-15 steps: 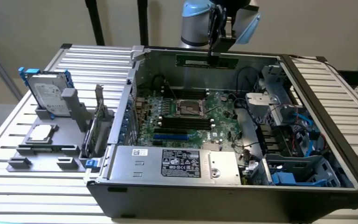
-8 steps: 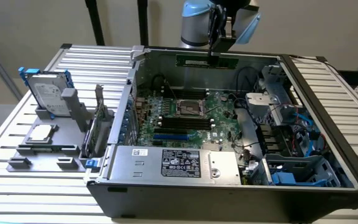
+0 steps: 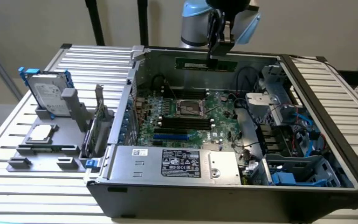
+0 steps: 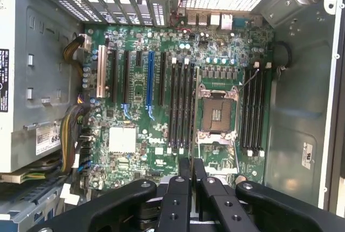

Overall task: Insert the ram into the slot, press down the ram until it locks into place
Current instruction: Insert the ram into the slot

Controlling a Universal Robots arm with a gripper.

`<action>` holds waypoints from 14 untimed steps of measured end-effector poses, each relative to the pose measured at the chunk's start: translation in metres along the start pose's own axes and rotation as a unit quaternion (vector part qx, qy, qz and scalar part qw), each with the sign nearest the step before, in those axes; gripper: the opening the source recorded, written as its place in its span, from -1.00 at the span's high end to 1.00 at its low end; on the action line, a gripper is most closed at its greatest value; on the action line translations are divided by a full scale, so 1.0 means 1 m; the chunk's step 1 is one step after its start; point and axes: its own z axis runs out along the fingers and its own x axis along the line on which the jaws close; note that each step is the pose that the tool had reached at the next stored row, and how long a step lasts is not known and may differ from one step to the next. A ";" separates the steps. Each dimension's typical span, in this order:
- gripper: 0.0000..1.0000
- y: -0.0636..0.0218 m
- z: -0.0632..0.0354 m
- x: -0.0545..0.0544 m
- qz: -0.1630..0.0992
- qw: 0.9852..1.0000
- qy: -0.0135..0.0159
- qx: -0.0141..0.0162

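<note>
**Legible markings: one partial number; all other print unreadable.**
In the wrist view, the white sticker (image 4: 47,135) on the grey metal housing beside the motherboard shows large digits "68", with the following character cut off. In the exterior view, lower middle of the frame, the black rating label (image 3: 182,163) and the white barcode sticker (image 3: 140,152) on the power supply cover carry print too fine to read. The small sticker (image 4: 307,155) on the case wall is likewise illegible.

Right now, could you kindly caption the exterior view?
Robot gripper holding a long flat green ram stick over the open dark computer case, its narrow black motherboard slots empty.
</note>
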 end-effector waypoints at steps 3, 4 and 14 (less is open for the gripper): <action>0.73 0.0048 0.0057 0.002 0.001 1.000 0.000 0.000; 0.73 0.0063 0.0076 0.003 0.002 1.000 0.000 0.000; 0.73 0.0203 0.0262 0.009 0.010 1.000 0.000 0.000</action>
